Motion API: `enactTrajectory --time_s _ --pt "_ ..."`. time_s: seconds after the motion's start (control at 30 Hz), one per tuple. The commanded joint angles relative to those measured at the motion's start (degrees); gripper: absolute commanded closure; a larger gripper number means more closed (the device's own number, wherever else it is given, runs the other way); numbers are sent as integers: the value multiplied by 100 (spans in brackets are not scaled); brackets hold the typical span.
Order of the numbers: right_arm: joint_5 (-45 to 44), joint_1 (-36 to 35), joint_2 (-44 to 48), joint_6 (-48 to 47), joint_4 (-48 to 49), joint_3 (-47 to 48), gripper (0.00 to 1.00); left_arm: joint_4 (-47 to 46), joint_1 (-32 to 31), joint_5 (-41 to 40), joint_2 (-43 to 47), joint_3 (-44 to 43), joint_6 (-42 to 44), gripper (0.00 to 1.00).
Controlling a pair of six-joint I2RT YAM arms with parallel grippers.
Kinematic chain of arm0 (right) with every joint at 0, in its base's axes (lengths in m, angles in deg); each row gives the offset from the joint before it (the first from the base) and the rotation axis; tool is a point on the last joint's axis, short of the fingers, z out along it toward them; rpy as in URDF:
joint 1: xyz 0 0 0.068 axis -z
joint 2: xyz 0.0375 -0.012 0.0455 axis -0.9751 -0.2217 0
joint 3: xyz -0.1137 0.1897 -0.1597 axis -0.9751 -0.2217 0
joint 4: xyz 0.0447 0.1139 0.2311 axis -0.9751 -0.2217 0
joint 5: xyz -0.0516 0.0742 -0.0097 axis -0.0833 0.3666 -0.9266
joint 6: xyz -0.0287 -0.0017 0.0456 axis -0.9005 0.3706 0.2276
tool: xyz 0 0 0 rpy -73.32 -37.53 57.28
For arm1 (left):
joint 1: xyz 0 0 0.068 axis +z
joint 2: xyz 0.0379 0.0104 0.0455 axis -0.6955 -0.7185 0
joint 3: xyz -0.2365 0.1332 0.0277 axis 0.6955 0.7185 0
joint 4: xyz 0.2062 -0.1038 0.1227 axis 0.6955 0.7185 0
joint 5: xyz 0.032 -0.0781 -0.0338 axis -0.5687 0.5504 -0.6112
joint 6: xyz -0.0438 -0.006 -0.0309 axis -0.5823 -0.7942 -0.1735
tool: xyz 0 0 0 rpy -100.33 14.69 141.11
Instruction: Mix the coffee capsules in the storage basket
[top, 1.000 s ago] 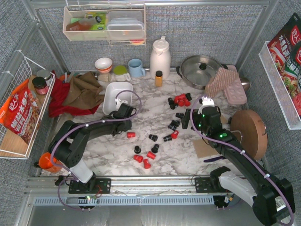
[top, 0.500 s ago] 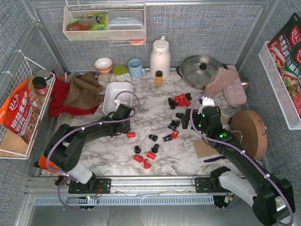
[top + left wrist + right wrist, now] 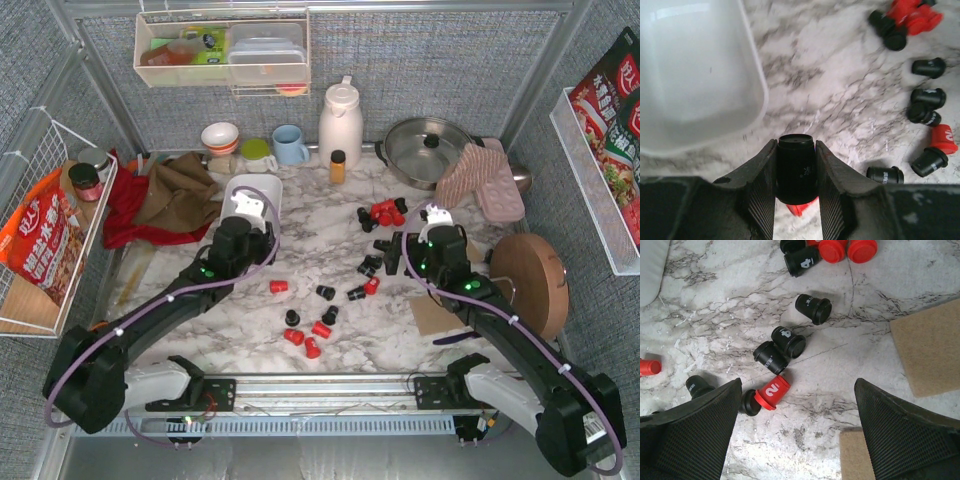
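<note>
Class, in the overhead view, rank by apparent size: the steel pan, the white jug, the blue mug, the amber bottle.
Largest to smallest:
steel pan
white jug
blue mug
amber bottle
All sit similarly far from the camera, so the ranking holds.

From my screen I count about eight red capsules [image 3: 321, 329] on the table [image 3: 230, 300]: three or so bunched at 1 o'clock from its middle, too tight for a sure tally; one at 3 o'clock; one at 9 o'clock; three loose at 6 o'clock; the black capsules [image 3: 325, 292] lying loose come to roughly ten, most between 1 and 3 o'clock, four nearer the middle; one further black capsule [image 3: 796, 170] is pinched in the left gripper [image 3: 796, 150]; one storage basket [image 3: 268, 186] at 11 o'clock; along the back I make out one white jug [image 3: 340, 120], one pot [image 3: 425, 150], one blue mug [image 3: 290, 145], one green cup [image 3: 256, 153], one bowl [image 3: 220, 137], one amber bottle [image 3: 338, 167]; two cloths at 10 o'clock, one red cloth [image 3: 125, 205], one brown cloth [image 3: 175, 195].
</note>
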Motion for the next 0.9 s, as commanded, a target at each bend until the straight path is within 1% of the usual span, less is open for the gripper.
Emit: enactTrajectory --time_s 0.0,0.1,0.17,0.23,0.27,0.3,0.4,0.47,0.6,0.73,0.8,0.87 --pt "245 -6 -111 11 276 74 1 -1041 0 632 257 -45 1723 65" --pt "455 -12 -230 -20 365 135 1 -1603 0 959 304 54 2660 67" --pt "569 -27 -310 -54 386 207 1 -2087 0 1384 271 204 3332 67" --pt "669 -44 -389 -70 387 311 1 -2416 0 1849 172 279 3719 67" --pt "726 -66 -427 -82 387 364 1 -2569 0 1945 110 292 3803 67" --pt "765 -89 -468 -91 387 421 1 -2719 5 1881 24 297 3860 67" --pt "744 -140 -652 -130 372 577 1 -3313 70 867 -354 290 4165 67" --pt "667 -157 -795 -140 340 687 1 -3490 216 483 -648 184 4247 67" --pt "482 -162 -1051 -202 362 839 1 -3642 587 446 -1161 -4 3863 67" --pt "290 -162 -1220 -300 451 739 1 -3673 1006 338 -1679 -203 2928 67" --pt "216 -168 -1266 -307 567 583 1 -3231 1153 356 -1924 -476 2448 67" --pt "178 -168 -1310 -271 703 409 1 -2625 1208 283 -2177 -941 2071 66"
